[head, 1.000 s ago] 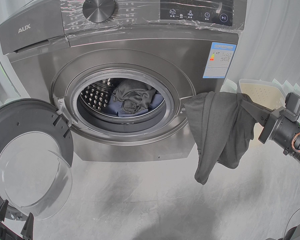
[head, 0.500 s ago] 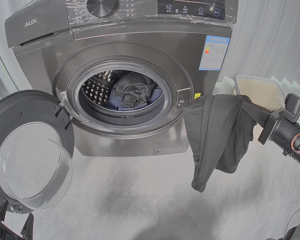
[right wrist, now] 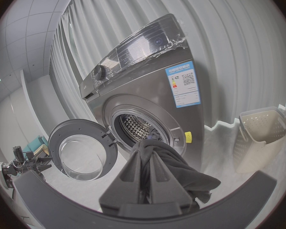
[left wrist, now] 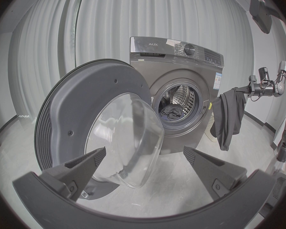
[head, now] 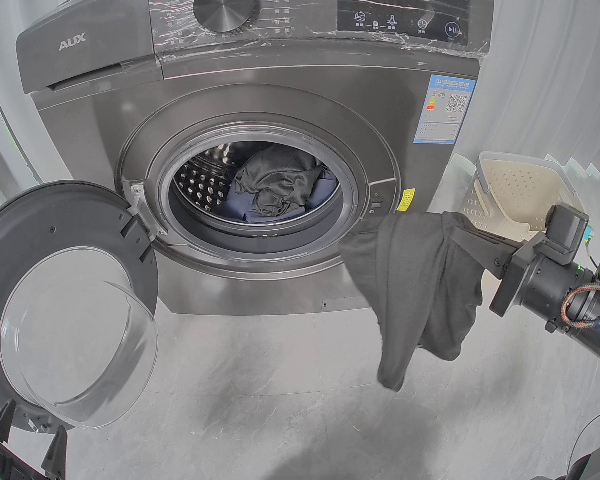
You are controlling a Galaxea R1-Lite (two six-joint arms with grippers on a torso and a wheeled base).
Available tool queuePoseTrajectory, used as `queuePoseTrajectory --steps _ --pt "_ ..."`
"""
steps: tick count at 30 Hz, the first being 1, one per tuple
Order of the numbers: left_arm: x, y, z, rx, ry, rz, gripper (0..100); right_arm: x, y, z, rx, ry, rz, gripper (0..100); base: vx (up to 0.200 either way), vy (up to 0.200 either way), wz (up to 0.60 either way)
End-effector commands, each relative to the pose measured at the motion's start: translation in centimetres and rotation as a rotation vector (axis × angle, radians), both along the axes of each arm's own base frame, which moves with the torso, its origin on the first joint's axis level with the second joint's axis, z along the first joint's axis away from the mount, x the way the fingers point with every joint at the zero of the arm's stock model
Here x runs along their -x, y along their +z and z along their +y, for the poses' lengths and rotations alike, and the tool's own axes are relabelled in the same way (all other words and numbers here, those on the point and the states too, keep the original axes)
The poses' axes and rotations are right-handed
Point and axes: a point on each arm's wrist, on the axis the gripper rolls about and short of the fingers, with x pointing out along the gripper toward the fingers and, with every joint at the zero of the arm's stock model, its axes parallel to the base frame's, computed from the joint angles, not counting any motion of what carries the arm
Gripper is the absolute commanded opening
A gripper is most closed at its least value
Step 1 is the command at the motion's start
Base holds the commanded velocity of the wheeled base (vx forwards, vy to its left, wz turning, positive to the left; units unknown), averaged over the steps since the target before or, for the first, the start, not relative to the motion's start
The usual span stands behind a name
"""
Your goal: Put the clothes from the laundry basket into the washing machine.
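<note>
Open drum mouth lies clear; door stands wide left.

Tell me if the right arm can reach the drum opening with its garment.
Probably yes: the door is swung aside to the left, and nothing stands between the garment and the drum opening.

Right pincer clamped on dark garment, washing machine door open, laundry basket beside it

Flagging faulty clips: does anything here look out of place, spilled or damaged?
Nothing spilled or damaged. Oddity: wrinkled plastic film covers the washing machine's control panel. The dark garment hangs from the right end effector, off the floor.
</note>
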Motion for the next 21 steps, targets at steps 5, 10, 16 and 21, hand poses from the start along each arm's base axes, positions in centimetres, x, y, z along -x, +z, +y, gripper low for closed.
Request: queuePoseTrajectory --steps 5,10,16,21 --pt "0.0 -0.5 0.0 -0.019 0.006 -0.004 100 -0.5 -0.3 2.3 -0.023 0.075 0.020 0 0.000 0.000 0.00" --pt "0.0 -0.5 0.0 -0.024 0.010 -0.001 100 -1.7 -1.0 3.4 -0.063 0.067 0.054 0 0.000 0.000 0.00" --pt "-0.2 -0.4 0.0 -0.030 0.013 0.028 100 -3.2 -2.4 4.9 -0.068 0.071 0.065 0 0.000 0.000 0.00" --pt "-0.1 -0.4 -0.1 -0.068 -0.006 0.012 100 -3.6 -2.5 6.5 -0.105 0.105 0.023 0 0.000 0.000 0.00"
